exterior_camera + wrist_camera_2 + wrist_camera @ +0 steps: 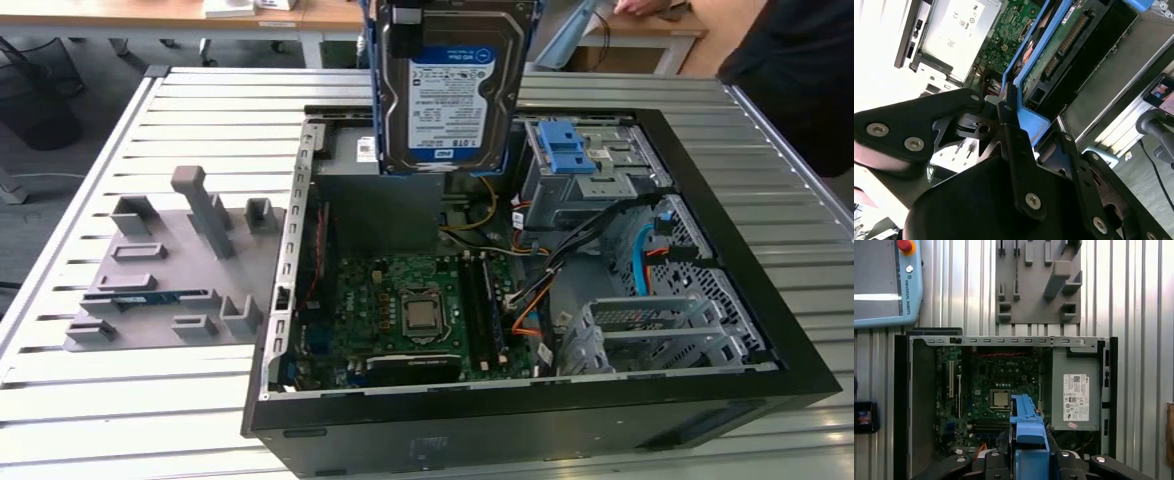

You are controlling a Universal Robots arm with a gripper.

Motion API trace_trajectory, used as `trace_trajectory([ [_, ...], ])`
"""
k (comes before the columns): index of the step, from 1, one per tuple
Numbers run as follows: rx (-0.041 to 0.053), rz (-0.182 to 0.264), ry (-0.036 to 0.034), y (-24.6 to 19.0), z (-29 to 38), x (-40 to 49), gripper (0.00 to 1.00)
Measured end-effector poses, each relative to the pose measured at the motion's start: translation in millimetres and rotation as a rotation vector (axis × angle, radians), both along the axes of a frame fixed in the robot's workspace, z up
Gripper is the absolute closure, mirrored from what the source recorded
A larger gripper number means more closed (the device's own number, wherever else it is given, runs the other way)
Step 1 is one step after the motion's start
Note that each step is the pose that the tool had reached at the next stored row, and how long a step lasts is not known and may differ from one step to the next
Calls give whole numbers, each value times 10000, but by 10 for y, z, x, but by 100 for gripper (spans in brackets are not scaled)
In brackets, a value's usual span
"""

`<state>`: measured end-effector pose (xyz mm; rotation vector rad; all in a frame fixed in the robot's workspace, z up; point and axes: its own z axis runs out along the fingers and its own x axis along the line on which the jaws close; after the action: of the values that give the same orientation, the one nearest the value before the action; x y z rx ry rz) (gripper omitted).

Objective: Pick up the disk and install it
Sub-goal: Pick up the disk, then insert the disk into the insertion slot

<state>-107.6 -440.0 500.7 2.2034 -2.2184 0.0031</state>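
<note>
The disk (pixel 447 80), a silver hard drive with a white and blue label in a blue plastic carrier frame, hangs upright above the back of the open computer case (pixel 747 400). In both wrist views my gripper (pixel 1024 125) (pixel 1028 457) is shut on the blue carrier (pixel 1026 432), its black fingers (pixel 1011 150) pressed against the frame's end. The drive's circuit-board side (pixel 1064 45) faces the second wrist view. Below it lie the motherboard (pixel 414 305) and the grey drive cage with blue latch (pixel 574 160).
The grey power supply box (pixel 1076 395) sits in the case beside the motherboard. A grey fixture block (pixel 174 265) lies on the ribbed metal table (pixel 134 420) at the exterior view's left. A teach pendant (pixel 884 282) rests on the table. A person (pixel 801 70) stands at the far right.
</note>
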Motion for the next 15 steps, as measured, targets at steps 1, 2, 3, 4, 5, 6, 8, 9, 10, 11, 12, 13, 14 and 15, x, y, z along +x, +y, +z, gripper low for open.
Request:
trace_trajectory([
  [1,-1,0,0,-1,0,6,64],
  [2,1,-1,-1,-2,0,12,64],
  [3,1,0,-1,-3,0,18,64],
  [4,1,0,0,-3,0,19,64],
  [5,0,-1,0,-2,0,21,64],
  [6,1,0,0,-3,0,22,64],
  [8,1,0,0,-3,0,22,64],
  [9,0,0,0,-2,0,23,64],
  [10,0,0,0,-2,0,23,64],
  [11,0,0,0,-2,0,27,64],
  [12,1,0,-1,-2,0,31,64],
  [13,0,0,0,-2,0,31,64],
  [14,1,0,-1,-2,0,31,64],
  [15,1,0,-1,-2,0,32,64],
])
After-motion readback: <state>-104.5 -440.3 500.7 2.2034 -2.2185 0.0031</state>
